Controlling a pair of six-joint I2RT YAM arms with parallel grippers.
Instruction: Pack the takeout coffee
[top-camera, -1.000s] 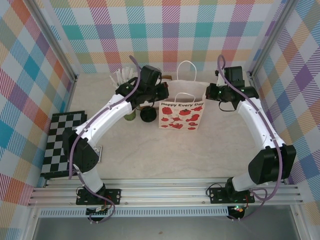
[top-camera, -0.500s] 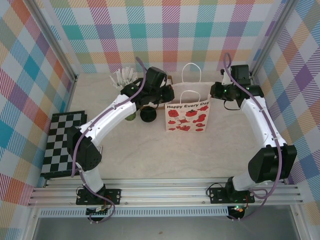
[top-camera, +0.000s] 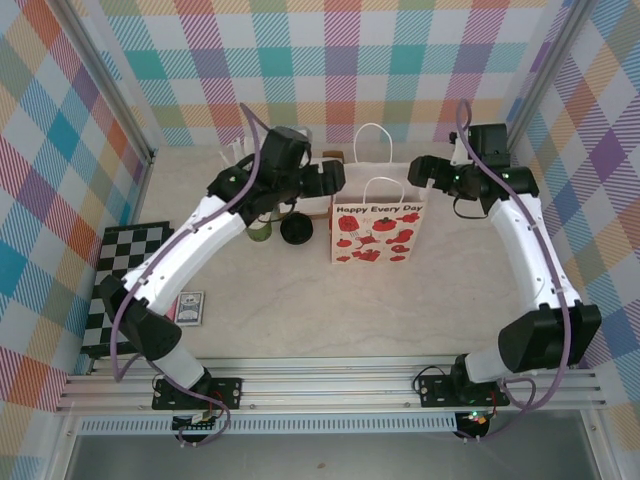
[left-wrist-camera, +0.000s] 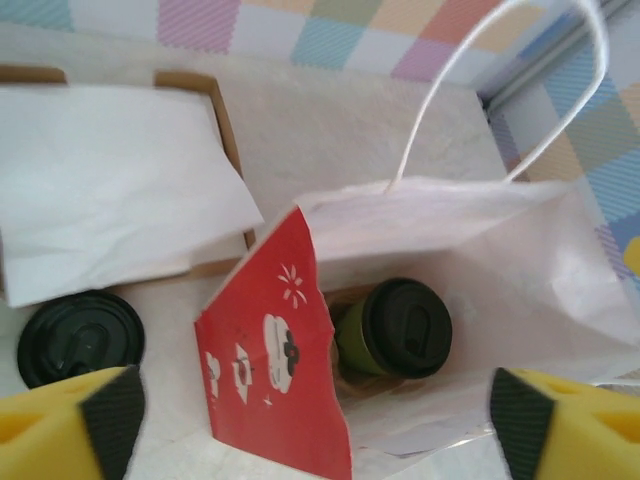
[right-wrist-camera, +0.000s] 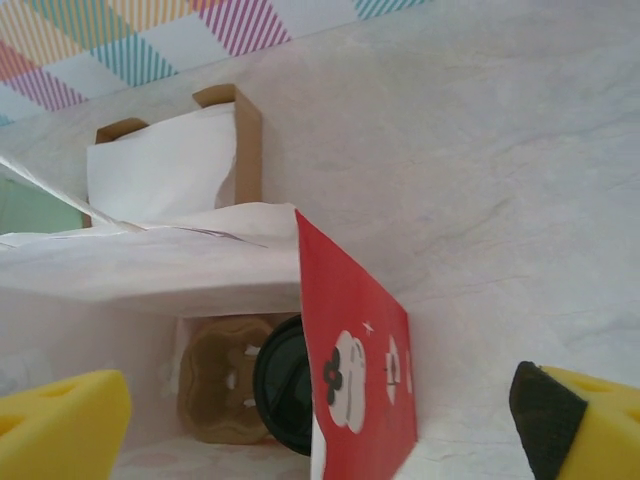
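Takeout coffee (left-wrist-camera: 392, 328), green with a black lid, stands inside the white paper bag (top-camera: 375, 232) on a brown carrier (right-wrist-camera: 222, 378); the bag's red side panel (left-wrist-camera: 275, 370) leans inward and hides part of the cup; left gripper (top-camera: 332, 178) and right gripper (top-camera: 418, 170) hang wide open and empty, flanking the bag's mouth; 1 loose black lid (left-wrist-camera: 80, 338) and a napkin box (left-wrist-camera: 110, 190) sit just beside the bag.

Pale marbled table (top-camera: 300, 310), printed paper bag (top-camera: 375, 235) standing at far centre, round black lid (top-camera: 297, 231) just left of it, brown box (left-wrist-camera: 228, 150) of white paper behind, chessboard (top-camera: 125, 270) at left edge, small card pack (top-camera: 190, 308) beside it
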